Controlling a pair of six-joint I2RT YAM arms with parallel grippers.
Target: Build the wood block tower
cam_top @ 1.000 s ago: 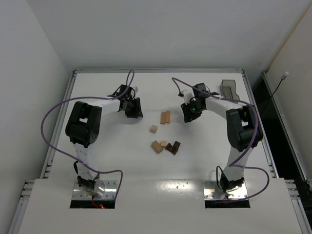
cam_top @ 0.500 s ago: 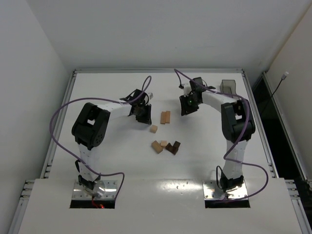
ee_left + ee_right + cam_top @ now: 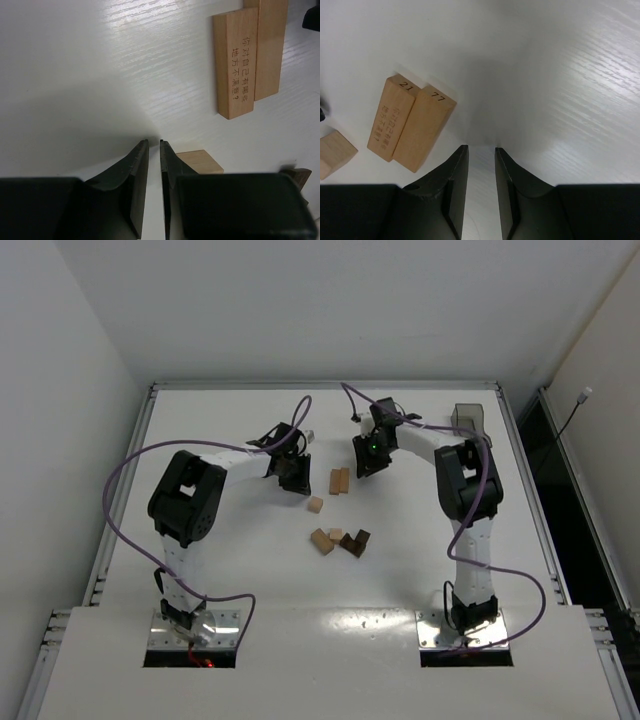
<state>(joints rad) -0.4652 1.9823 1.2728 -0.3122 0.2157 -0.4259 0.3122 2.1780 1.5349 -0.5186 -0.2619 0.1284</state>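
Observation:
No tower stands. Two long tan wood blocks (image 3: 340,481) lie side by side at the table's middle. A tan cube (image 3: 316,504) lies in front of them. Nearer the arms lie two tan blocks (image 3: 322,541) and a dark brown piece (image 3: 354,542). My left gripper (image 3: 293,473) is low, just left of the pair, shut and empty (image 3: 154,142); its view shows the pair (image 3: 250,60) and the cube (image 3: 200,161). My right gripper (image 3: 366,458) is just right of the pair, its jaws a narrow gap apart and empty (image 3: 481,148); its view shows the pair (image 3: 412,122).
A smoky translucent plastic bin (image 3: 467,420) stands at the back right of the white table (image 3: 220,540). Purple cables loop over both arms. A raised rail runs round the table's edges.
My right gripper has swung left toward the tan pair. My left gripper moved right toward the pair, then held still. The blocks have not moved.

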